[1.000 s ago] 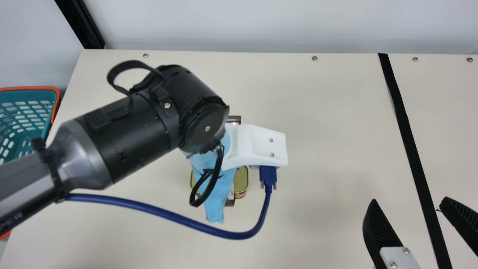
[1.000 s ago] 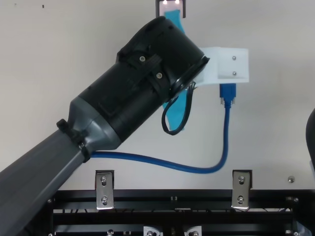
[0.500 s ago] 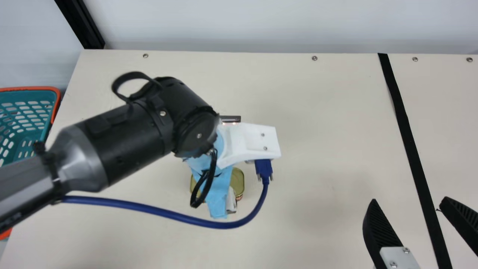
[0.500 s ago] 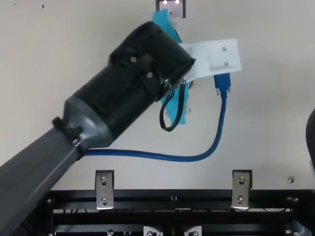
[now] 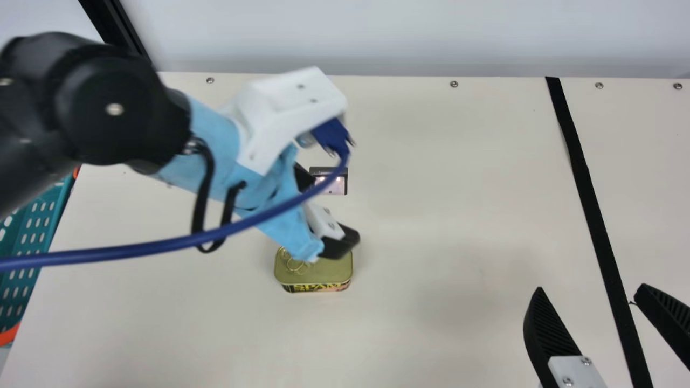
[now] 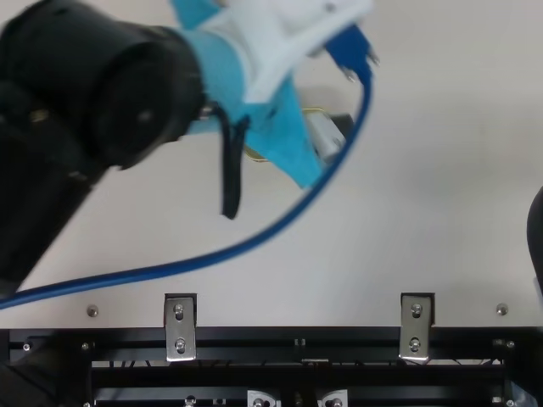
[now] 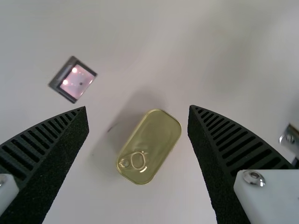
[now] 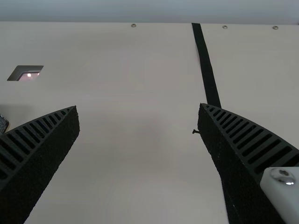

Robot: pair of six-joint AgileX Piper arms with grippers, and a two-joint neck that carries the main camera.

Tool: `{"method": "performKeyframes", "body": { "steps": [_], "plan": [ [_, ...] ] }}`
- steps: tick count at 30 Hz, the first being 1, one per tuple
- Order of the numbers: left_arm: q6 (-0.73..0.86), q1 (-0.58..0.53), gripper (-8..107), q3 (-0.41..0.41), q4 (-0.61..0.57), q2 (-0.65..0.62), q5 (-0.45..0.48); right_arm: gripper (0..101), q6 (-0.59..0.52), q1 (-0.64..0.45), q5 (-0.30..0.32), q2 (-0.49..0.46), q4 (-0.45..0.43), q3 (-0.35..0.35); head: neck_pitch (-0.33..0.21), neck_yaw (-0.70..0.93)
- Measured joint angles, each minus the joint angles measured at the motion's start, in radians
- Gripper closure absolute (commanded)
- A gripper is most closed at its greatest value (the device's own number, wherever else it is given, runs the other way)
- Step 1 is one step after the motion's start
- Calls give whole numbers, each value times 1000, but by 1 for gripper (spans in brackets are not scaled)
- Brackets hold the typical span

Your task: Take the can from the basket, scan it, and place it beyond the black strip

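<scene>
My left gripper [image 5: 328, 207] hangs above the can [image 5: 318, 275], open, its near finger covering part of the can's far edge. In the left wrist view the open left gripper [image 7: 138, 109] has the gold-lidded can [image 7: 161, 135] lying below and between its fingers, not gripped. Just beyond the can on the table is the scanner [image 5: 337, 186] with small lights. My right gripper [image 5: 590, 288] stands open and empty, one finger on each side of the black strip [image 5: 585, 199]; the right wrist view also shows that gripper [image 8: 138, 106] apart. The teal basket [image 5: 33, 237] is partly behind the left arm.
A blue cable [image 5: 178, 247] runs from the left wrist's white mount [image 5: 294, 102] back across the table's left part. A black frame post [image 5: 121, 27] stands at the back left. Bare table [image 5: 458, 215] lies between the can and the strip.
My left arm has swung back and left, off the can, and its gripper now tilts above it. The can is uncovered on the table. The right gripper has kept still.
</scene>
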Motion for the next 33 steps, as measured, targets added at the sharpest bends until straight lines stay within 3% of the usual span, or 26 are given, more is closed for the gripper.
{"method": "performKeyframes", "body": {
  "steps": [11, 17, 26, 33],
  "plan": [
    [-329, 96, 9, 186, 305, -205, -187, 0, 6, 1, -4, 13, -5, -6, -10, 0],
    [-453, 137, 9, 286, 397, -316, -218, 0, 26, 4, -68, 92, -40, -48, -10, 0],
    [-459, 231, 9, 426, 371, -462, -253, 0, 18, 19, -161, 275, -75, -135, -10, 0],
    [-389, 329, 9, 554, 296, -572, -293, 0, -99, 11, -185, 432, -12, -203, -10, 0]
  ]
}}
